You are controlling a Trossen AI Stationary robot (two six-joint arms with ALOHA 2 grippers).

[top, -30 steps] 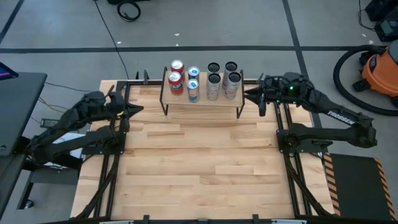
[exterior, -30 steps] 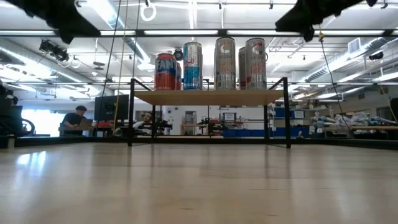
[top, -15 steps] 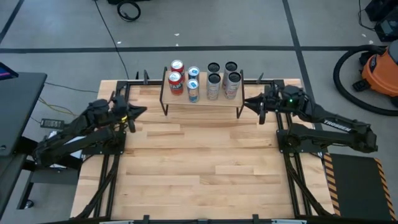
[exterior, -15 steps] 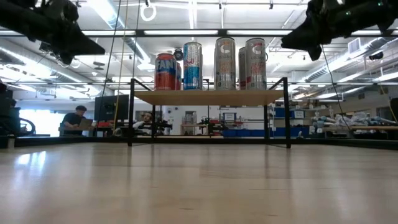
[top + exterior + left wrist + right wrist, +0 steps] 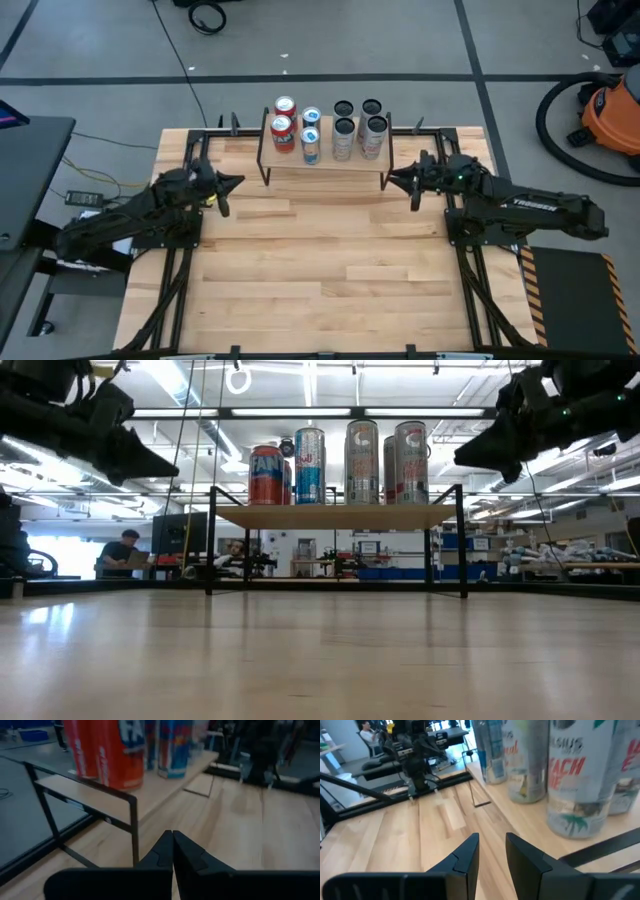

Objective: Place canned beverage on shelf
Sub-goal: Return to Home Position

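The shelf (image 5: 323,158), a light wooden board on thin black legs, stands at the table's far middle. It also shows in the low view (image 5: 335,517). Several cans stand upright on it: two red (image 5: 282,133), two blue and white (image 5: 310,146), several silver (image 5: 343,138). My left gripper (image 5: 232,185) is shut and empty, off the shelf's left end, pointing at it; its own view shows the closed fingertips (image 5: 172,835). My right gripper (image 5: 392,178) is off the shelf's right end, empty, with a small gap between its fingers (image 5: 492,839).
Bare wooden table (image 5: 320,260) lies between the shelf and the near edge. Black frame rails run along the table's left side (image 5: 170,270) and right side (image 5: 470,270). An orange vacuum (image 5: 612,115) stands on the floor at the far right. A person (image 5: 122,550) sits far behind the table.
Both grippers have come down, staying off the shelf's ends, each still pointing at the shelf. The cans and the shelf have stayed still.
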